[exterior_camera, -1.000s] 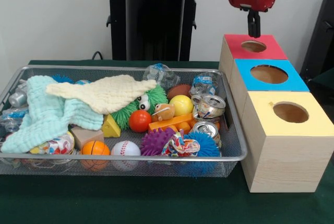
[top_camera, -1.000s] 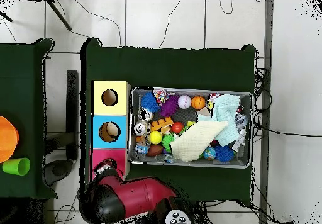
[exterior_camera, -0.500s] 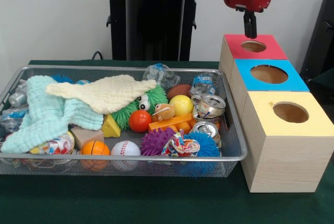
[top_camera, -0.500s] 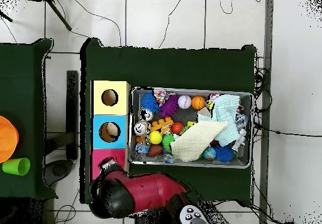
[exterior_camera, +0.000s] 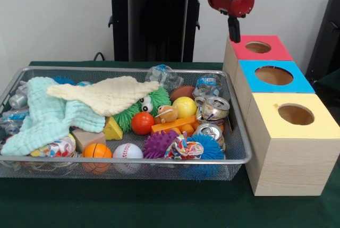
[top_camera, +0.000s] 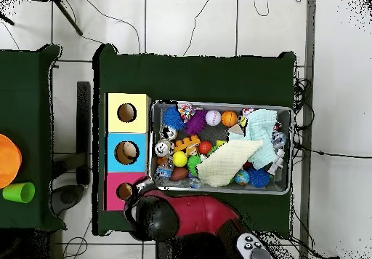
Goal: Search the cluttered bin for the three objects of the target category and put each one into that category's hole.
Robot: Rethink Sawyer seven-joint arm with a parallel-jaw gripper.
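The tool, clenched and empty, hangs beside the red box's hole, so a new search seems due: swing over the bin toward its cans.

Even, bright indoor light with soft shadows (glints on the crushed cans), front view sharp.

A silver wire-mesh bin crowded with toys, cans and cloths is sitting beside three wooden boxes with round holes, red-topped, blue-topped and yellow-topped.
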